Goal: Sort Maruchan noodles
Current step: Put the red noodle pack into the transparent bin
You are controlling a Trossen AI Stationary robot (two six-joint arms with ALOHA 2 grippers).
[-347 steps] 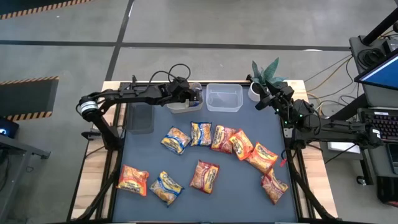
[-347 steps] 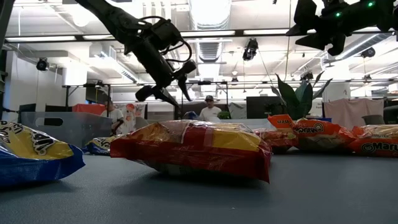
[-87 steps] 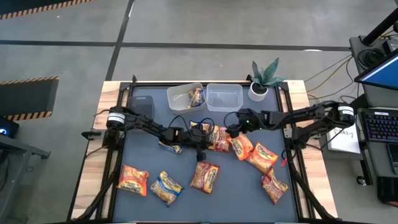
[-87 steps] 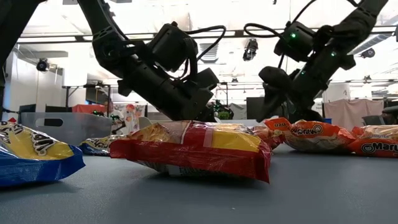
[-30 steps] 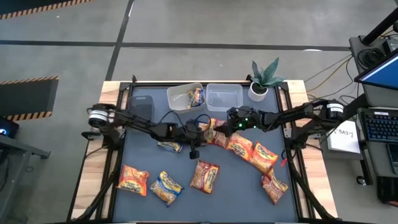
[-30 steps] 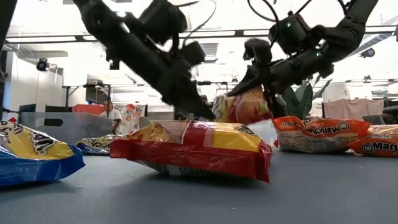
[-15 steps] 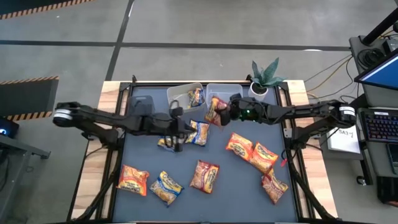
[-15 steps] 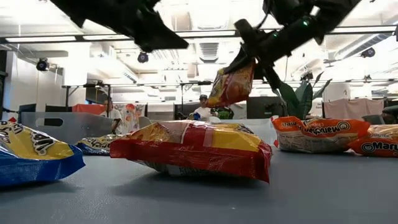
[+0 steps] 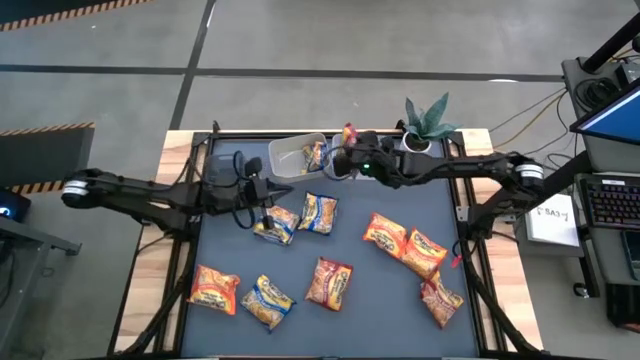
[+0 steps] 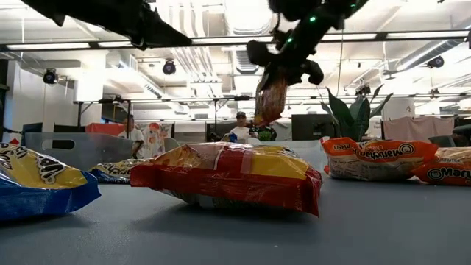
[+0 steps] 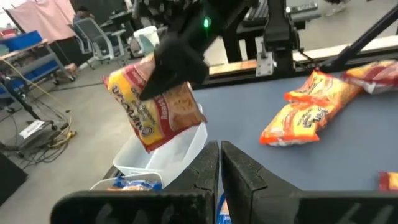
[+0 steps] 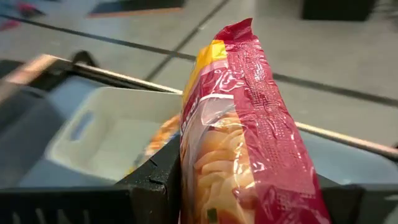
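Over the dark table [image 9: 230,330], right gripper [image 9: 345,160] clamps a red packet [image 12: 239,137] hanging upright above the clear tubs [image 9: 290,155] (left gripper [image 9: 262,197], jaws together, hovers nearer the loose packets).

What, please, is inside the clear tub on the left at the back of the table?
The left tub holds one yellow-and-blue packet. The right end effector, shut on a red packet, hangs beside it and hides the second tub, so that one's contents cannot be seen.

A grey concrete floor [image 9: 300,40] crossed by dark lines is seen around the bench [image 9: 150,270]; ceiling strip lights [image 10: 243,38] and office chairs [image 11: 87,31] are shown beyond.
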